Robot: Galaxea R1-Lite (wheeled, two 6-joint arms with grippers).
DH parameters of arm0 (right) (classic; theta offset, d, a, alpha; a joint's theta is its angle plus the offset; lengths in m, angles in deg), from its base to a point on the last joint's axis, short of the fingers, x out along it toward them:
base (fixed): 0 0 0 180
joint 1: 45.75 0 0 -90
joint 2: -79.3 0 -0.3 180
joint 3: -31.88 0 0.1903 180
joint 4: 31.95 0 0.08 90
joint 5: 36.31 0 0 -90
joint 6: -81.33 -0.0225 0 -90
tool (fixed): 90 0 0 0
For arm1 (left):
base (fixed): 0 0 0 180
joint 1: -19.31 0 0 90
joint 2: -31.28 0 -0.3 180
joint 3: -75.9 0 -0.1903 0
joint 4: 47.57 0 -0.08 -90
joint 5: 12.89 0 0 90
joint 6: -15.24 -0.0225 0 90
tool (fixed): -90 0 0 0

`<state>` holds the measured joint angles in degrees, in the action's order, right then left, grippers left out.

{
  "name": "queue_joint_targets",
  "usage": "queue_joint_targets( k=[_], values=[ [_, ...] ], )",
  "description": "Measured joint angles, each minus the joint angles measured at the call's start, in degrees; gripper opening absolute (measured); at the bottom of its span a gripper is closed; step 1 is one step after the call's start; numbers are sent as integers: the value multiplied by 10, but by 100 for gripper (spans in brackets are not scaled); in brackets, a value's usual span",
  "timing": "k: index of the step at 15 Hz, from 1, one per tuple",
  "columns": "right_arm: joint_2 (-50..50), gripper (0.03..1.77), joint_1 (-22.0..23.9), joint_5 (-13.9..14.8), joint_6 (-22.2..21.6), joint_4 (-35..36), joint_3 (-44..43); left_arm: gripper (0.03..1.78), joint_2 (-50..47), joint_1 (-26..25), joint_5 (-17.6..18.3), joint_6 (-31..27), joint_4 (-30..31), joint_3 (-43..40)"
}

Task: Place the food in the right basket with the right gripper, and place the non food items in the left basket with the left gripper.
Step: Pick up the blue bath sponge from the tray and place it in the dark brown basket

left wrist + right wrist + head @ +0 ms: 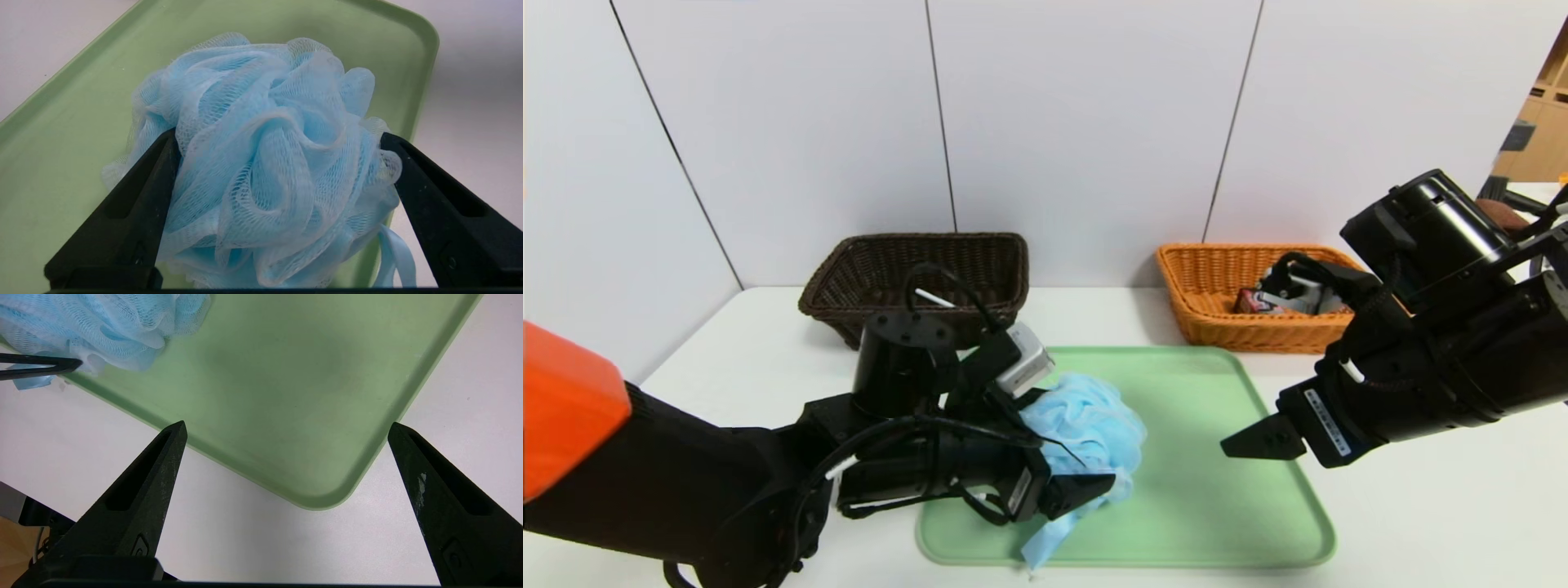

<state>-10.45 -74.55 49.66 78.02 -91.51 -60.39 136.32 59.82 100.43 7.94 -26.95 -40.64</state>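
Left pincer (pixel 278 163) spread wide, straddling the blue pouf (pixel 265 155) on the tray's (pixel 1225 490) near-left part, not yet clamped. Risk: mesh squashes and slips out on closing, or its ribbon (pixel 394 257) snags. Right pincer (pixel 286 457) open, empty, over the tray's near-right corner. Left basket (pixel 915 273) far back; a weak grip could drop it en route.

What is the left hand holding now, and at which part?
Nothing is held yet: the open left hand straddles the blue mesh sponge at its two sides. The right hand is empty.
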Motion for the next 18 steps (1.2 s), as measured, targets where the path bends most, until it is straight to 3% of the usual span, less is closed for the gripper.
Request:
queue_joint_targets(
  k=[3, 8, 12, 18],
  values=[
    [0, 170, 0, 0, 1, 0, 0, 169, 31, 0, 0, -4, 63, -18],
    [0, 170, 0, 0, 1, 0, 0, 169, 51, 0, -1, -4, 66, -20],
    [0, 170, 0, 0, 1, 0, 0, 113, 53, 0, -3, -5, 66, -20],
    [0, 170, 2, 0, 1, 0, 0, 50, 44, 0, -7, -2, 81, -19]
  ],
)
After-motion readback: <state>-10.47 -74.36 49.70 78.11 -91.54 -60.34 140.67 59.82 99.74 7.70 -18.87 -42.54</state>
